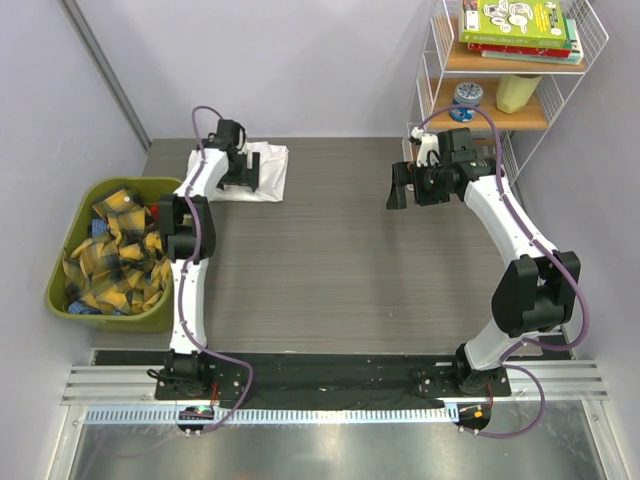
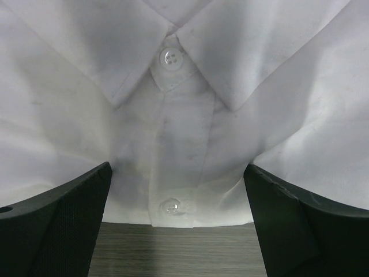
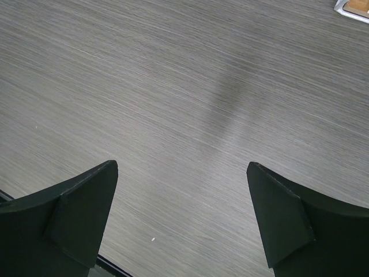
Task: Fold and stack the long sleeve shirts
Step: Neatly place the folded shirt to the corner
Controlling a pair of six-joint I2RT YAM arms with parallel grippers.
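Extending from its near-edge base, the right arm bends inward and holds the right end effector [image 3: 181,165] above the counter [image 1: 320,260], jaws wide apart, gripping nothing. The left arm stretches to the far-left corner. The left end effector [image 2: 177,167], jaws spread, straddles the collar of the folded long sleeve shirt [image 1: 270,160] lying there.

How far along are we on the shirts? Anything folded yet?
Done: a white shirt lies folded at the far left corner of the table, collar up and buttoned. In hand: nothing. The left gripper hovers open over that shirt, and the right gripper is open over the tabletop. Left: I see no other shirt laid out, and cannot tell whether the pile holds more than one.
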